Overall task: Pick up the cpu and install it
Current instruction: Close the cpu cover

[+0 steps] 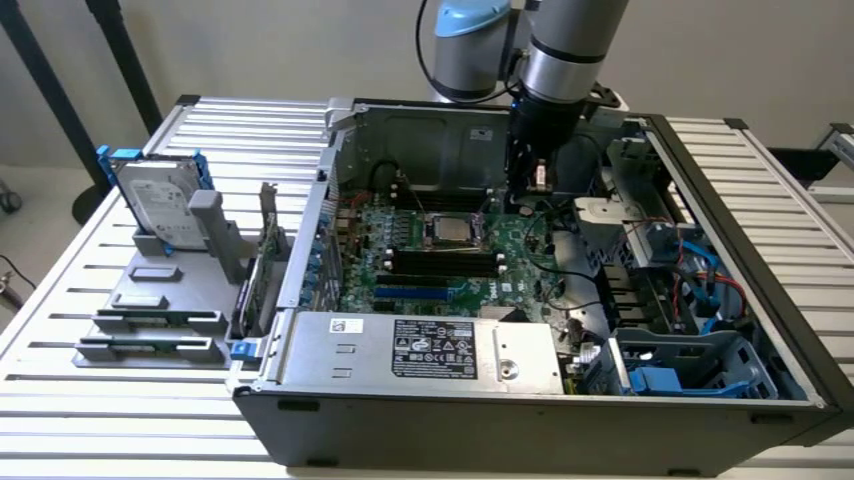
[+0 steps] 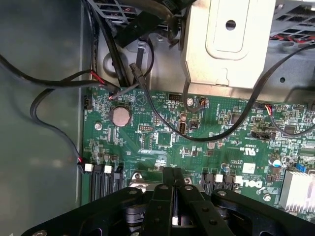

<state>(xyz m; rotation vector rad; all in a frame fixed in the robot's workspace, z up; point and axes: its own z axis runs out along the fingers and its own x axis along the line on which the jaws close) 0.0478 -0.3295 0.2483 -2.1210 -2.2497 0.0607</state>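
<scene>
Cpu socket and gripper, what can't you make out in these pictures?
- Socket, exterior view: too small to read any print on the chip in it.
- Gripper, wrist view: shut; its own body hides whatever lies beneath.
- Power supply label, exterior view: print too small to read.

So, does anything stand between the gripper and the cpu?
The socket's raised lever does. The cpu lies flat on the green board. The shut gripper hangs just to the exterior view's right of it, with that lever between them.
</scene>
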